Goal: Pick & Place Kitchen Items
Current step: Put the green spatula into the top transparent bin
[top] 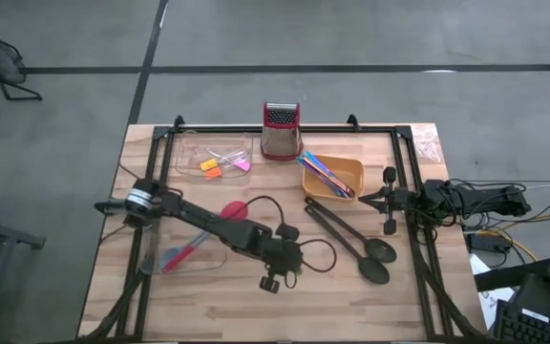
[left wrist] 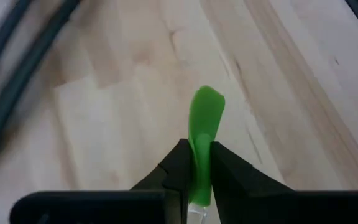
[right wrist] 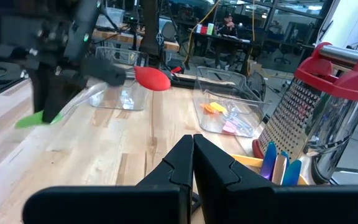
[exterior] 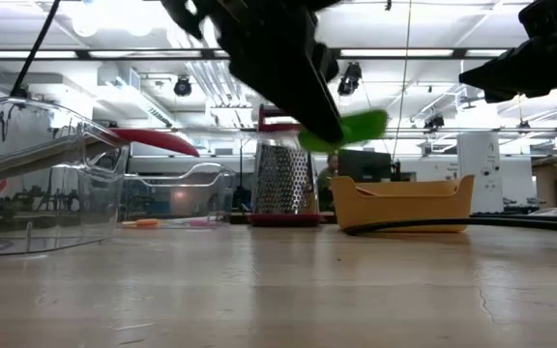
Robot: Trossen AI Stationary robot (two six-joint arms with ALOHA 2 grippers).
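Note:
My left gripper [top: 285, 266] is over the middle of the table, toward its near edge, shut on a flat green utensil [left wrist: 205, 115]. The utensil also shows in the low view [exterior: 356, 128], above the tabletop. My right gripper [top: 387, 201] is shut and empty at the table's right, beside the orange bowl [top: 347, 172]. A red-headed spoon [top: 234, 208] leans on the rim of the near clear tray [top: 175, 250]. Two black spoons [top: 351, 239] lie flat on the table. Thin coloured sticks [top: 327, 174] lie in the bowl. My left gripper pinches the green utensil between its two fingers, on its flat faces [left wrist: 201, 155]. Its rounded green end [left wrist: 208, 99] sticks out past the fingertips. The fingers slant down from above. The utensil is lifted clear of the table and tilted.
A red-topped metal grater [top: 280, 129] stands at the far edge. A second clear tray [top: 213, 158] with small coloured blocks is at the far left. A black cable [top: 313, 250] loops in the air by my left gripper. Bare wood lies along the near edge.

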